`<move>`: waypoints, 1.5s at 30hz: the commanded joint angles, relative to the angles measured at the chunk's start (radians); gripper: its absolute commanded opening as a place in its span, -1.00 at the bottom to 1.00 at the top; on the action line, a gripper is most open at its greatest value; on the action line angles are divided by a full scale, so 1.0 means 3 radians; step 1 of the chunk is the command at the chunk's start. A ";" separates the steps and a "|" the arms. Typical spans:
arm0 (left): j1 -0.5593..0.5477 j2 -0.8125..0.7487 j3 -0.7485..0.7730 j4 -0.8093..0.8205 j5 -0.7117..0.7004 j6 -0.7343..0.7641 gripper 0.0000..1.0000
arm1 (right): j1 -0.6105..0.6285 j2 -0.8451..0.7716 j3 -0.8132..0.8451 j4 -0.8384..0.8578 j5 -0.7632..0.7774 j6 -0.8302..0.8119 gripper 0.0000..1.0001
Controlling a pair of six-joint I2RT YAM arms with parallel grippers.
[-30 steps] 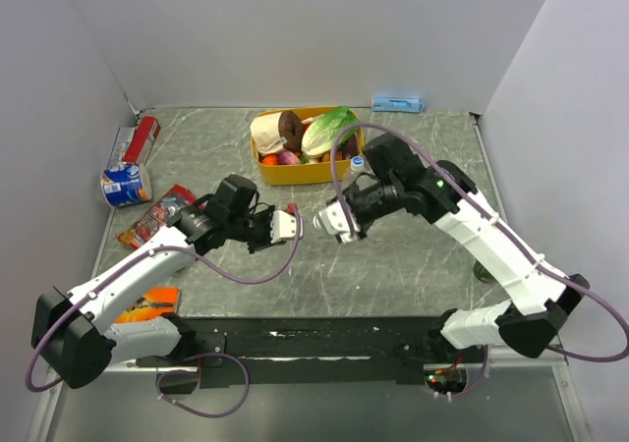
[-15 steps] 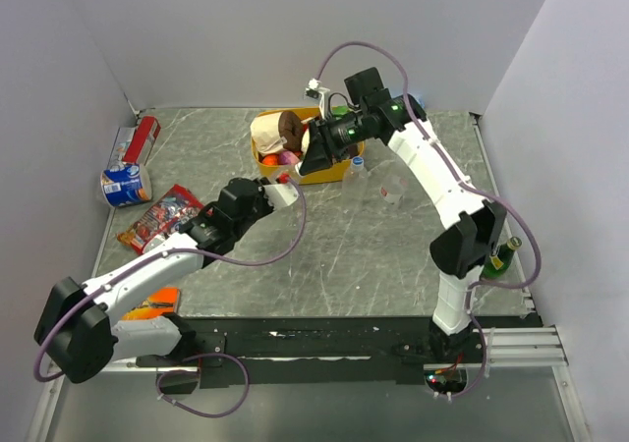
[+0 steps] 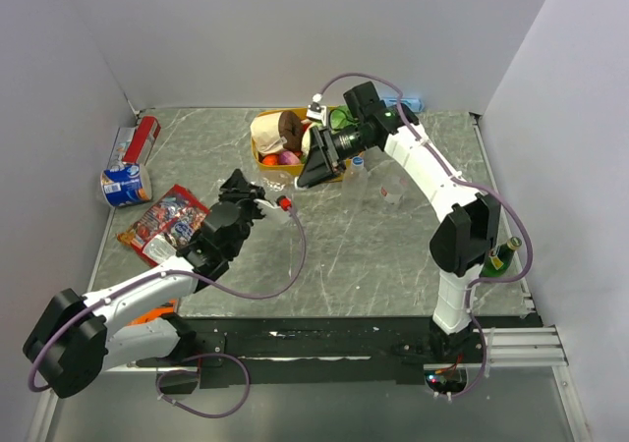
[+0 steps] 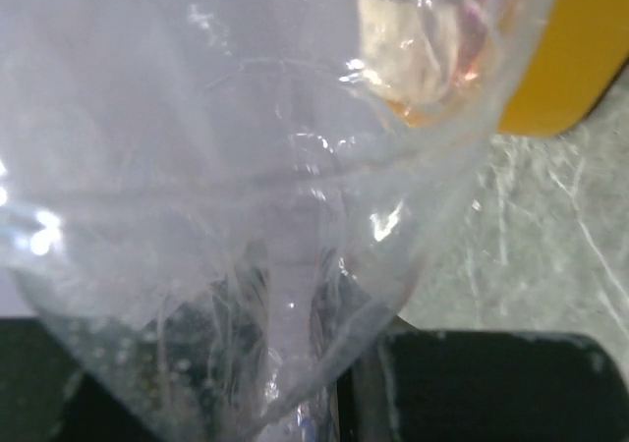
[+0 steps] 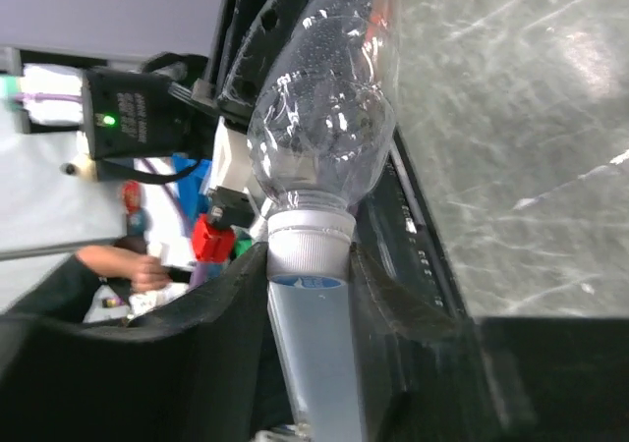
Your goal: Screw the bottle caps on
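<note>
A clear bottle (image 5: 319, 118) is held in the air between both grippers, in front of the yellow tub (image 3: 295, 172). My right gripper (image 5: 310, 265) is opening around its white, blue-topped cap (image 5: 310, 250), which sits on the neck. My left gripper (image 4: 295, 383) is shut on the bottle's body (image 4: 246, 167), which fills that view. In the top view the left gripper (image 3: 273, 206) and the right gripper (image 3: 307, 176) face each other closely. Another small bottle with a blue cap (image 3: 357, 164) stands right of the tub. A clear one (image 3: 390, 194) stands further right.
The yellow tub, also in the left wrist view (image 4: 580, 49), is full of toy food. A dark green bottle (image 3: 498, 258) stands by the right arm's base. Cans (image 3: 126, 182) and snack packs (image 3: 162, 221) lie at the left. A blue object (image 3: 398, 103) is at the back wall.
Both grippers moved from the table's middle up toward the tub and stayed close together. In the last half second the left gripper drew back toward me and the right one came down slightly.
</note>
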 commanded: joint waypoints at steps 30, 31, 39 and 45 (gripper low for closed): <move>0.0373 0.0447 0.2099 -0.4226 0.3275 -0.0785 -0.98 | 0.0547 -0.2420 -0.1629 0.0314 0.0934 -0.5546 0.30; 0.0378 0.0442 0.2104 -0.4216 0.3285 -0.0801 -0.98 | 0.0572 -0.2400 -0.1624 0.0294 0.0940 -0.5577 0.29; 0.0373 0.0416 0.2114 -0.4160 0.3337 -0.0857 -0.98 | 0.0700 -0.2302 -0.1578 0.0227 0.0904 -0.5695 0.22; 0.0373 0.0432 0.2130 -0.4134 0.3362 -0.0862 -0.98 | 0.0777 -0.2226 -0.1522 0.0197 0.0894 -0.5705 0.07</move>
